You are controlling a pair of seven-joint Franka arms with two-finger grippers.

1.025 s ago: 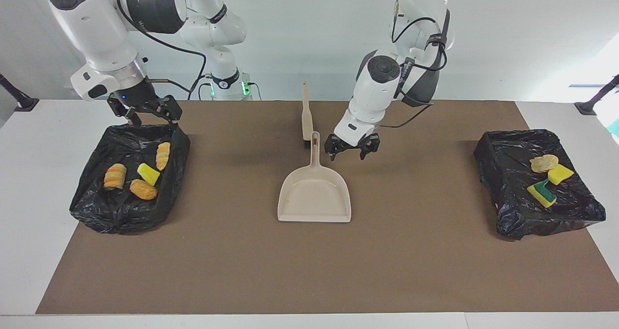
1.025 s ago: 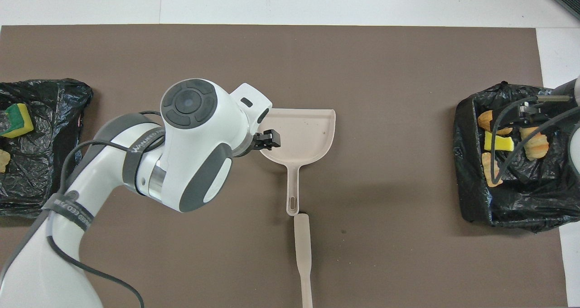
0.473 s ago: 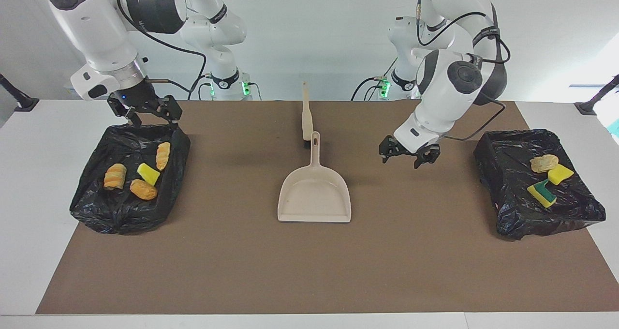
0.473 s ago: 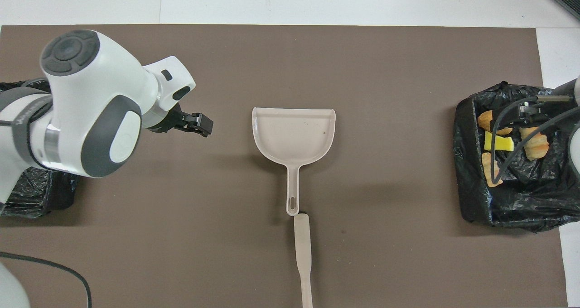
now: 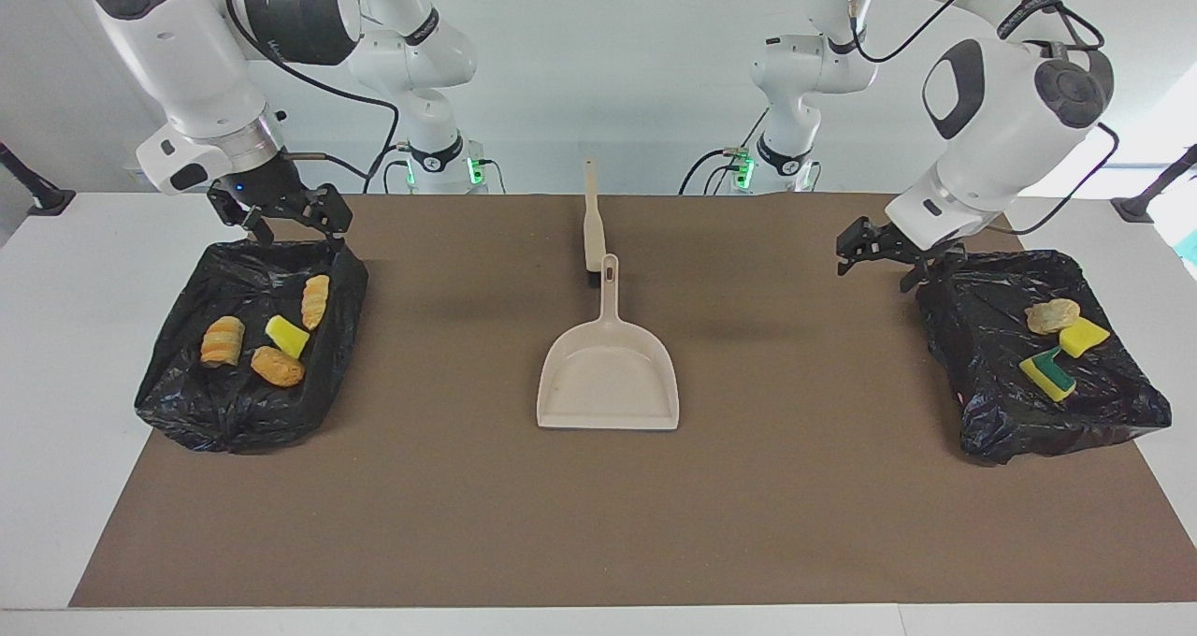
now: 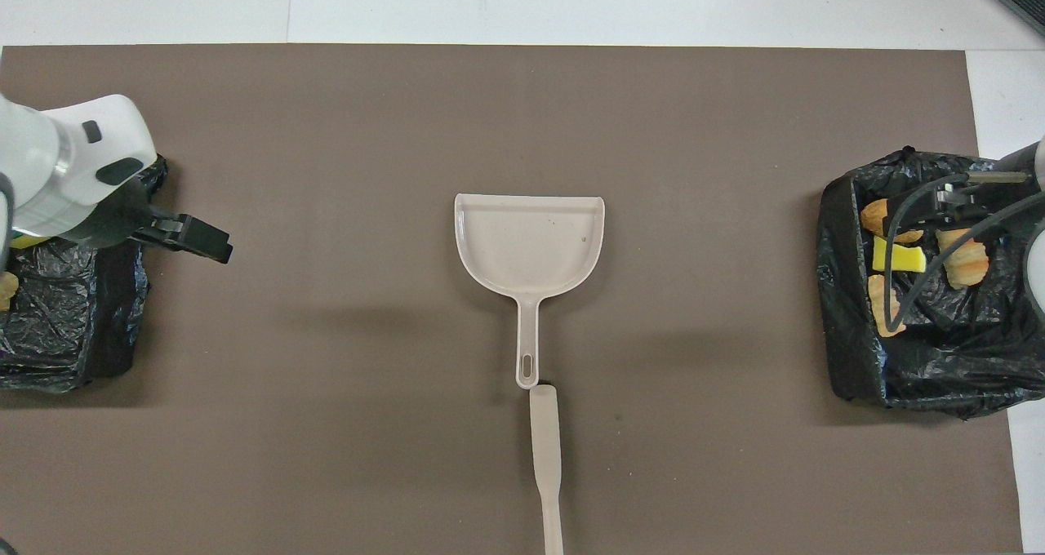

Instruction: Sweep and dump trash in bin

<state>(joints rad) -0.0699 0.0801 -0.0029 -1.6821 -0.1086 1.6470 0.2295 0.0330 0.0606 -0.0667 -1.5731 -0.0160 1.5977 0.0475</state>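
Note:
All the trash lies in two black-bag-lined bins. The bin point(image 5: 234, 411) point(image 6: 898, 367) at the right arm's end holds orange bread chunks point(image 5: 223, 341) and a yellow sponge bit point(image 5: 287, 335). The bin point(image 5: 973, 355) point(image 6: 65, 343) at the left arm's end holds a tan chunk point(image 5: 1052, 316), a yellow sponge bit point(image 5: 1083, 335) and a green-and-yellow sponge point(image 5: 1047, 372). My right gripper point(image 5: 290, 229) point(image 6: 955, 200) hangs open high over its bin, holding nothing. My left gripper point(image 5: 879, 267) point(image 6: 192, 241) is open and holds nothing, over the mat beside the other bin.
A beige dustpan point(image 5: 608, 374) point(image 6: 531, 245) lies mid-mat with nothing in it, its handle pointing toward the robots. A beige brush point(image 5: 592, 224) point(image 6: 545, 457) lies in line with that handle, nearer the robots. The brown mat point(image 5: 795, 505) covers most of the white table.
My left arm has swung away from beside the dustpan to the bin at its own end of the table, gripper still open. The right arm has not moved.

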